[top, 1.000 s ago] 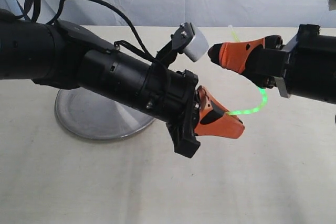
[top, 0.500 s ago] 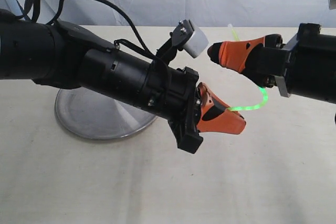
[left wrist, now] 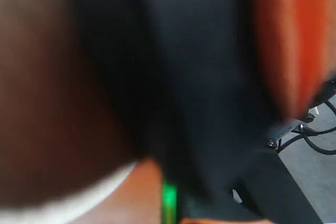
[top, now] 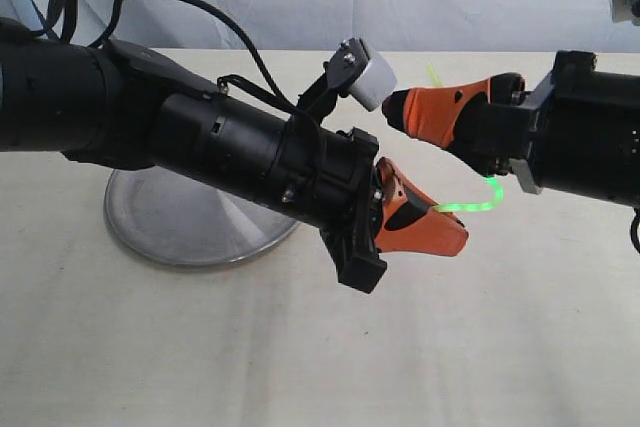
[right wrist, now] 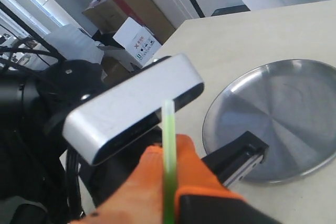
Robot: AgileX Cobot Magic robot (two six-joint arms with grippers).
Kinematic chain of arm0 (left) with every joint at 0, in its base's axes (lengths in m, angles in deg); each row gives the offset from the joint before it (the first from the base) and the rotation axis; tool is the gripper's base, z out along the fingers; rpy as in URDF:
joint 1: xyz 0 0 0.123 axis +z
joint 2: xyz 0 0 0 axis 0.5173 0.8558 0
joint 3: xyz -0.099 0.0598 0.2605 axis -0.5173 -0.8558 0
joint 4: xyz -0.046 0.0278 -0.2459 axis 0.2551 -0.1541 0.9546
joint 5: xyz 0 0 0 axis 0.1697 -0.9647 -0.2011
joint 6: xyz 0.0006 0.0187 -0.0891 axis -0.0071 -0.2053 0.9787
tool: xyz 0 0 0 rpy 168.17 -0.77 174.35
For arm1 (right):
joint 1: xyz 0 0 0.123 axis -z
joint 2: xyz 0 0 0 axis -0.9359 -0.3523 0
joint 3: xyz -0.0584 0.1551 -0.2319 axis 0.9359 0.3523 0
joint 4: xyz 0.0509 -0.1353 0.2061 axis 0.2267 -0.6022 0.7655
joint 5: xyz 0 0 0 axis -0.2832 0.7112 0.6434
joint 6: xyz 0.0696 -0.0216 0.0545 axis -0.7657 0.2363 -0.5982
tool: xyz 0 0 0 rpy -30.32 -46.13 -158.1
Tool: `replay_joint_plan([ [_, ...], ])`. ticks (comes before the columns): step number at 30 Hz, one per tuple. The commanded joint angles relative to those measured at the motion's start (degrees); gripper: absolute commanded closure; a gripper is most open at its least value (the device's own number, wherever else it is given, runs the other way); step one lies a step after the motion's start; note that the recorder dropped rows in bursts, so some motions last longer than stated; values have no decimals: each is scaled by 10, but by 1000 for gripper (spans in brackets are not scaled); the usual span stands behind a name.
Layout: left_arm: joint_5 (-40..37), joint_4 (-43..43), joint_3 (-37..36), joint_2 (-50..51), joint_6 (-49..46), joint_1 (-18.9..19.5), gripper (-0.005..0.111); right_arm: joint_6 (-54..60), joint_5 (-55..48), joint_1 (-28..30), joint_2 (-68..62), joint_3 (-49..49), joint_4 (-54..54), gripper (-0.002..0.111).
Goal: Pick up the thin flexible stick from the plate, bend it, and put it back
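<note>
Thin flexible stick (top: 470, 207), glowing bright green and bent in a curve, is held in the air between both arms, off to one side of the steel plate (top: 170, 237) on the desk (top: 300, 367). The left tool (top: 448, 232) is clamped shut on one end. The right tool (top: 400, 109) is closed on the other end, with a pale tip poking past it.

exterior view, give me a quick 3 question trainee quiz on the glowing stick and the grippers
1. True or false: the thin glowing green flexible stick lies on the round shiny steel plate.
2. Of the left gripper and the right gripper, which grips the stick? A left only; B right only; C both.
3. Fill in: between the two grippers the stick is ___ (straight or curved).

Key: 1 false, it is held in the air beside the plate; 2 C; 3 curved.
</note>
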Motion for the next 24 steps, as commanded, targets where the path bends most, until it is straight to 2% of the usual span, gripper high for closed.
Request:
replay_joint_plan([
  [1, -10, 48, 5, -1, 4, 3, 107, 0, 35, -31, 3, 1, -12, 109],
  [16, -16, 48, 5, -1, 4, 3, 107, 0, 35, -39, 3, 1, -12, 109],
  [24, -1, 15, 5, -1, 8, 3, 107, 1, 59, -39, 3, 1, -12, 109],
])
